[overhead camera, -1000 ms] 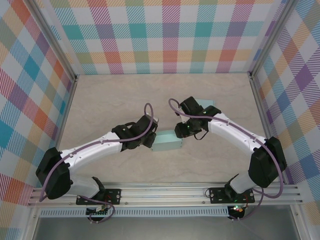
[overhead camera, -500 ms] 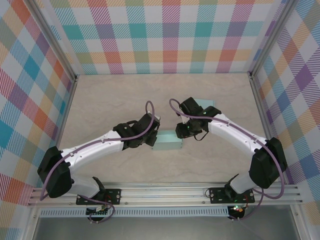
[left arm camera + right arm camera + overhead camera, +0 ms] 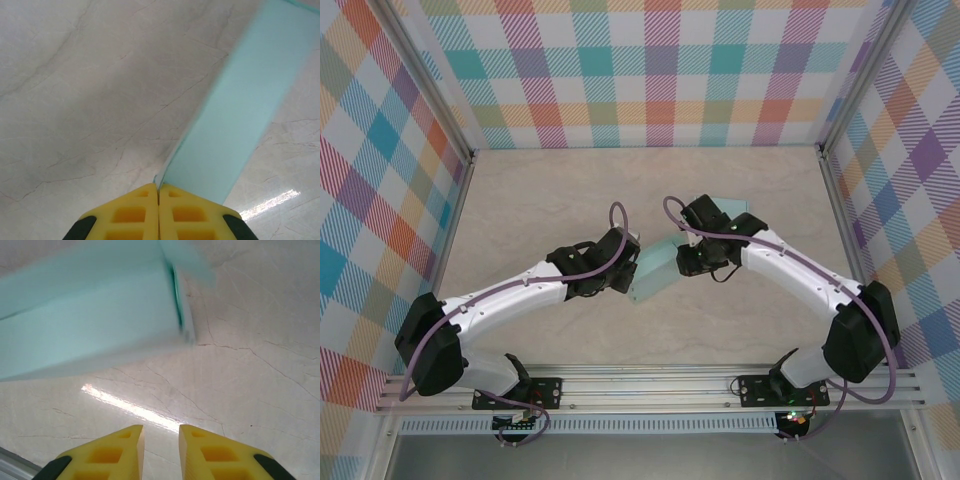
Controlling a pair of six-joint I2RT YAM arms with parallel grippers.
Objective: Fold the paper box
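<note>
The light teal paper box [image 3: 657, 268] is held up over the table's middle, slanted between the two arms. My left gripper [image 3: 629, 277] holds its near left corner. In the left wrist view the yellow fingers [image 3: 135, 215] are shut on a thin edge of the paper box [image 3: 240, 115], whose panel runs up to the right. My right gripper [image 3: 691, 263] is at the box's right end. In the right wrist view that gripper [image 3: 161, 432] stands open over bare table, and the blurred paper box [image 3: 90, 335] lies ahead of it at upper left, apart from the fingers.
A second teal panel [image 3: 738, 221] pokes out behind the right arm. The marble tabletop [image 3: 540, 200] is bounded by plaid walls and a metal rail [image 3: 650, 385] along the near edge. Free room lies at the back and left.
The box has swung from lying level to a slant, its right end moving toward the far side. The right gripper shifted slightly with it. The left gripper kept its hold.
</note>
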